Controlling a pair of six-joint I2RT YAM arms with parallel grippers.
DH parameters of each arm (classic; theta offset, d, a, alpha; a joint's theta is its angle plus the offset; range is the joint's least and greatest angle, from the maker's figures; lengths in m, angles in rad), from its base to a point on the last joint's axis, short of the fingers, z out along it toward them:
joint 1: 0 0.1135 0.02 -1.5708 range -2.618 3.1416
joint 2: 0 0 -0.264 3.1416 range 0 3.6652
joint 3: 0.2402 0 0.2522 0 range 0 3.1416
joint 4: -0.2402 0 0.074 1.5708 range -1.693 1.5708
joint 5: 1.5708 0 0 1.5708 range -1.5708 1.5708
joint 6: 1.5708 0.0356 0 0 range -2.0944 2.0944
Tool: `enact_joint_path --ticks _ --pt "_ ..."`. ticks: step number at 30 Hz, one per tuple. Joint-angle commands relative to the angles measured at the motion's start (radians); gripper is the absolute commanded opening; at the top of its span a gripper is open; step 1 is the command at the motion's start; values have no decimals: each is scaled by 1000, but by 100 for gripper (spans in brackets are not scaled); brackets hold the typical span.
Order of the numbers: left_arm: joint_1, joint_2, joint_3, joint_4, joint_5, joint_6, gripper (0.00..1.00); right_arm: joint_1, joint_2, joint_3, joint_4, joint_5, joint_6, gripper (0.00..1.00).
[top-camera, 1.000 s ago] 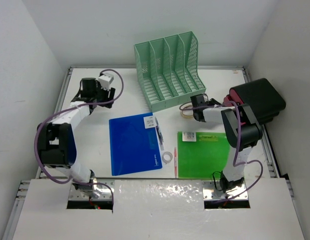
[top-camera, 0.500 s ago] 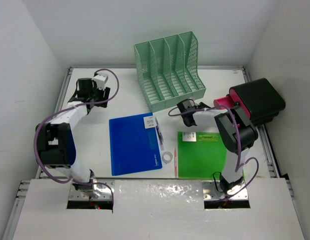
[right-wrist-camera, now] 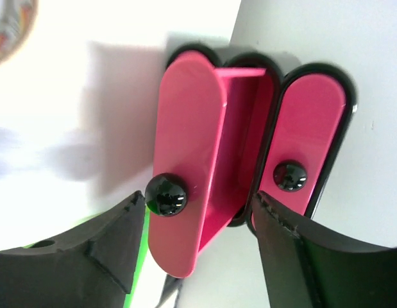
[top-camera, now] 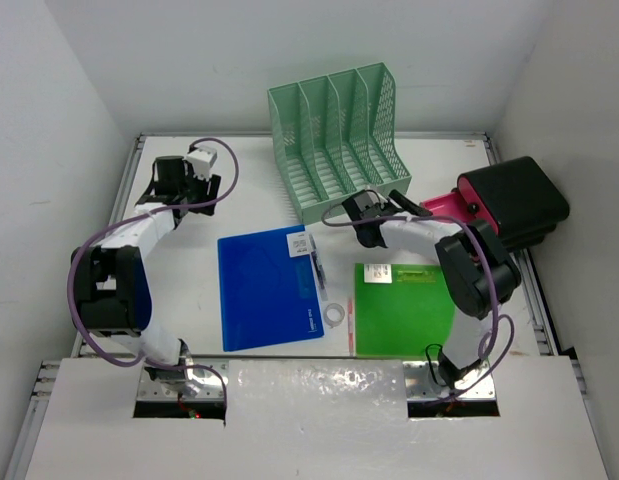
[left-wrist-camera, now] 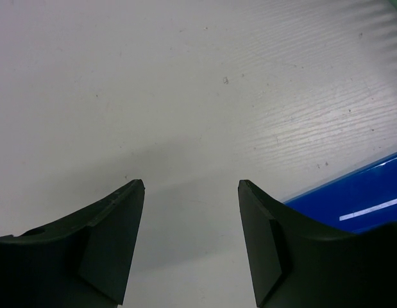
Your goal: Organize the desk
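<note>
The desk (top-camera: 251, 190) is a white tabletop with metal rails. Over its far left part, my left gripper (top-camera: 186, 193) hangs open above bare desk (left-wrist-camera: 185, 77), with nothing between its fingers (left-wrist-camera: 111, 237). My right gripper (top-camera: 411, 207) stands open just in front of the mint rack, pointing right at a black and pink case (top-camera: 509, 200). In the right wrist view the case's pink drawers with black knobs (right-wrist-camera: 204, 128) fill the space between and beyond the spread gripper (right-wrist-camera: 197, 202), with small gaps on both sides.
A mint-green slotted file rack (top-camera: 339, 140) stands at the back middle. A blue folder (top-camera: 267, 290) and a green folder (top-camera: 404, 308) lie flat near the front, with a pen (top-camera: 318, 268) and a small tape ring (top-camera: 334, 314) between them. A tape roll (right-wrist-camera: 7, 22) lies left of the case.
My right wrist has swung left along the rack front, its fingers now pointing at the case, and its jaws have spread wider. The left gripper shifted slightly towards the far left.
</note>
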Motion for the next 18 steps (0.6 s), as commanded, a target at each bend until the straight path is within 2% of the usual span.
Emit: enact_joint_path --ticks 1,7,10,11,12,13,15,16,18 --pt "-3 -17 14 27 15 13 58 33 -65 54 2 -49 20 67" --pt "-3 -11 14 32 18 13 58 160 -203 51 31 -193 72 69" --pt "-3 -11 14 29 21 11 58 217 -286 9 58 -491 241 65" --pt "-3 -11 14 30 21 11 58 218 -304 -53 86 -609 294 64" --pt "-3 -13 13 29 18 14 58 219 -338 -98 177 -820 328 57" --pt "-3 -13 13 27 18 16 58 219 -349 -141 233 -904 362 52" --pt "-3 -14 13 29 15 17 58 222 -358 -248 343 -1039 473 39" --pt "-3 -14 11 27 15 16 58 225 -353 -270 347 -1054 502 31" --pt "-3 -14 11 29 20 16 58 240 -344 -316 379 -1087 551 30"
